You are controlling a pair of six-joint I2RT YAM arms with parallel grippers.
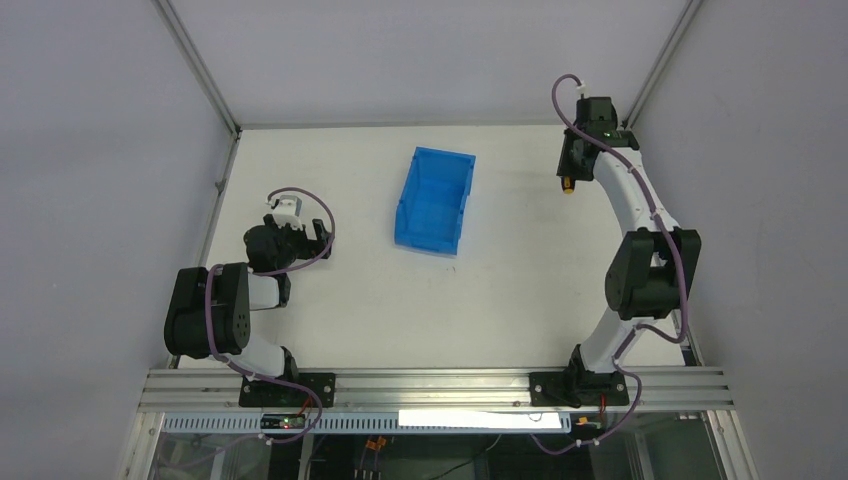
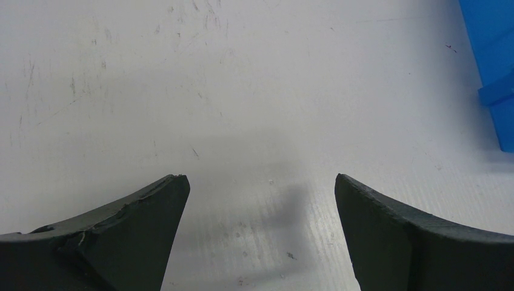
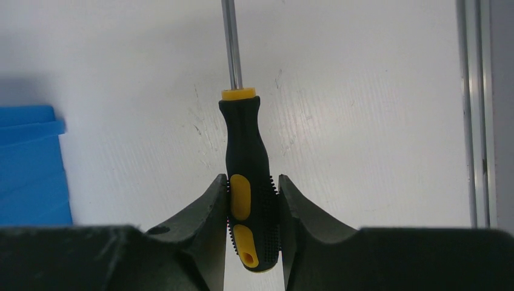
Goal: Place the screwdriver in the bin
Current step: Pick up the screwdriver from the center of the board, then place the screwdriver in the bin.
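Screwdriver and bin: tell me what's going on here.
The right gripper is shut on the black and yellow handle of the screwdriver, near the far right of the table, with the shaft pointing away from the wrist. The blue bin stands apart to that arm's left, near the table's middle, and nothing shows inside it. The left gripper is open over bare table, holding nothing.
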